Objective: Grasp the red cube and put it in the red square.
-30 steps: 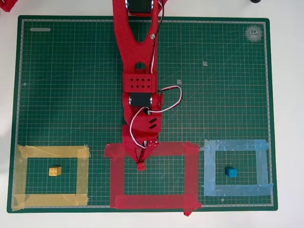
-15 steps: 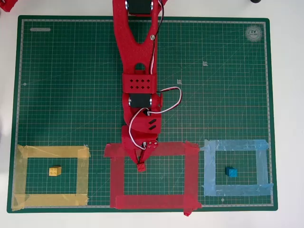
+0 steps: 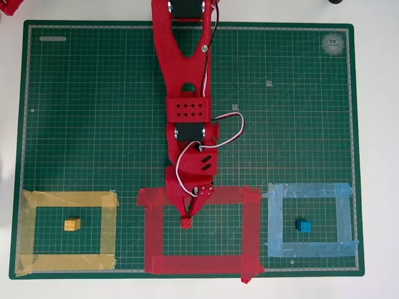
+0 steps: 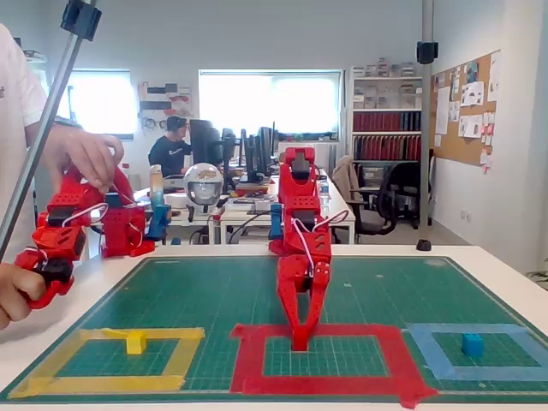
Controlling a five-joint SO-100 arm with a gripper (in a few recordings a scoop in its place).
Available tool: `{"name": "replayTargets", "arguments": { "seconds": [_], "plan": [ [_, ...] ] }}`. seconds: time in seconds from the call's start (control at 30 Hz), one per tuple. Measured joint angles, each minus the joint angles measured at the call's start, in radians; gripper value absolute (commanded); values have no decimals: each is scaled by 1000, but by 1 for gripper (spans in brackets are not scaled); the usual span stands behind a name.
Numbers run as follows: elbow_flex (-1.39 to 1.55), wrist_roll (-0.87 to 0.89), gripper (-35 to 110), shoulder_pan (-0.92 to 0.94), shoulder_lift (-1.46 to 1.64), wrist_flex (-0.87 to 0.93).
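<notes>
My red gripper (image 3: 187,215) points down just inside the far strip of the red square (image 3: 199,264), its fingers shut next to the red cube (image 3: 186,222). The cube sits at the fingertips, inside the frame near its far edge. In the fixed view the gripper (image 4: 300,341) reaches down to the mat inside the red square (image 4: 325,384); the cube blends with the red fingers there, and I cannot tell whether it touches the mat.
A yellow cube (image 3: 72,224) lies inside the yellow tape frame (image 3: 67,199) at the left. A blue cube (image 3: 303,226) lies inside the light blue tape frame (image 3: 308,190) at the right. The green mat (image 3: 93,112) covers the table.
The arm has stretched slightly toward the near edge, and the red cube has moved with the fingertips a little further into the red square.
</notes>
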Motion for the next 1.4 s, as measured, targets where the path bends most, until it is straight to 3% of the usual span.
{"name": "replayTargets", "arguments": {
  "seconds": [1.4],
  "plan": [
    [11,0,0,0,-18,-100]
  ]
}}
